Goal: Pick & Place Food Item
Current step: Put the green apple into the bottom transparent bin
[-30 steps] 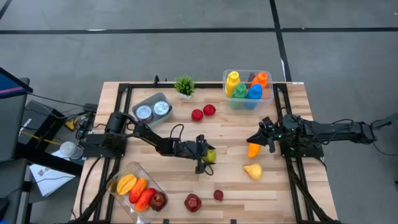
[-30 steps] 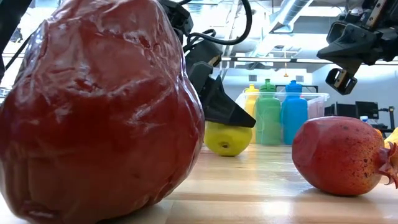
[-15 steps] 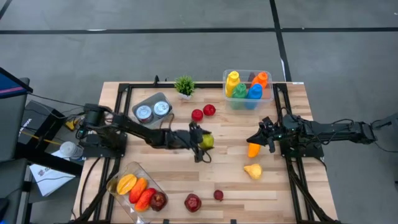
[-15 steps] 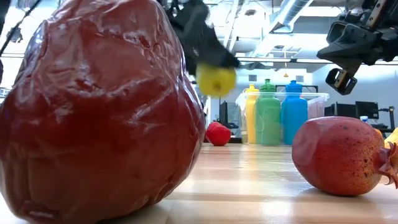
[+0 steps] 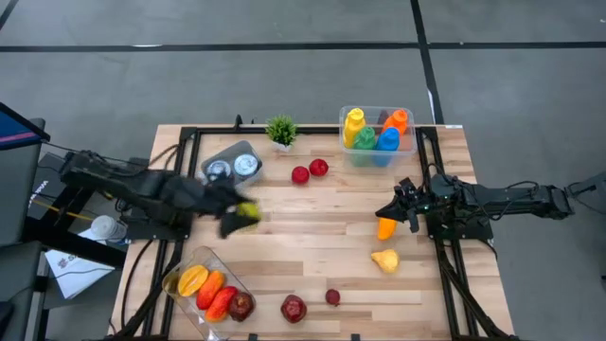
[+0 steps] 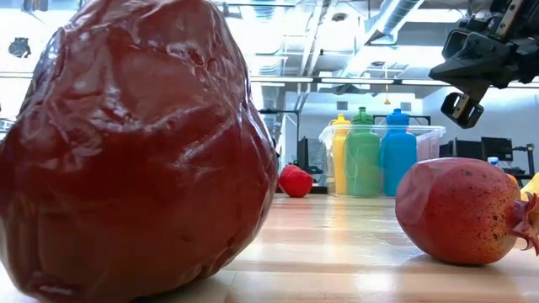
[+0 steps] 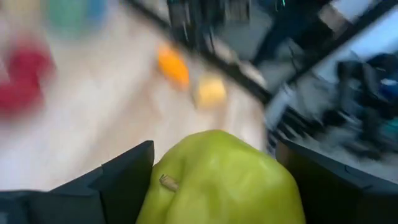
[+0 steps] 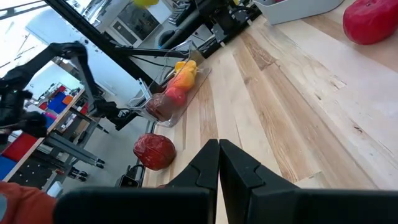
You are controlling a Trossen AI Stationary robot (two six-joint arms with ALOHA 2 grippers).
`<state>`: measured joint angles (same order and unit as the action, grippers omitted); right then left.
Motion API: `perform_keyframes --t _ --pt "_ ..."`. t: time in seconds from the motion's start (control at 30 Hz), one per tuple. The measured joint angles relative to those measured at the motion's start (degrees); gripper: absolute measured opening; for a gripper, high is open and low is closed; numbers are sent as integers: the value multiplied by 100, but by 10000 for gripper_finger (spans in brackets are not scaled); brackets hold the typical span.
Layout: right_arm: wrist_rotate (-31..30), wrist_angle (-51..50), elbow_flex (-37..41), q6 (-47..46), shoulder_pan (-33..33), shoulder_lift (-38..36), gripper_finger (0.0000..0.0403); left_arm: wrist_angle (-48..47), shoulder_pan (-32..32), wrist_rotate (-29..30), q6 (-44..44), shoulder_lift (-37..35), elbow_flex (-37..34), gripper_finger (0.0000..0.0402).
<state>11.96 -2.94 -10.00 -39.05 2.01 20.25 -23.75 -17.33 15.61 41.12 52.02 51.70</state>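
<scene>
No text, label, brand, number or sign is showing legibly in any view.

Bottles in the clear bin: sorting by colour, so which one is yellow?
The yellow bottle at the bin's left end; beside it stand green, blue and orange ones.

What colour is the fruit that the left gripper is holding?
Yellow-green. The fruit shows best in the left wrist view, held in the left gripper.
</scene>
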Motion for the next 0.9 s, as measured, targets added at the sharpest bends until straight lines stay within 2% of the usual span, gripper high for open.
perform_keyframes --t 0.17,0.3,0.4,0.57,0.77,0.9 --pt "0 0 1 1 1 0 6 -1545 -1203 -749 2378 -552 0 324" --pt "0 0 0 1 0 0 6 -1894 -2172 -1013 3340 -372 -4 323" --pt "-1 0 0 2 -1 0 6 -1879 -2654 -1000 3449 5 -4 322" --pt "0 0 0 1 -1 0 6 -1589 -3015 -965 3373 888 -7 325" --pt "-2 0 0 0 -1 0 6 -352 -3111 -966 2582 1791 -7 326" --pt "0 2 0 0 -1 0 6 389 -3173 -978 2524 2230 -7 327"
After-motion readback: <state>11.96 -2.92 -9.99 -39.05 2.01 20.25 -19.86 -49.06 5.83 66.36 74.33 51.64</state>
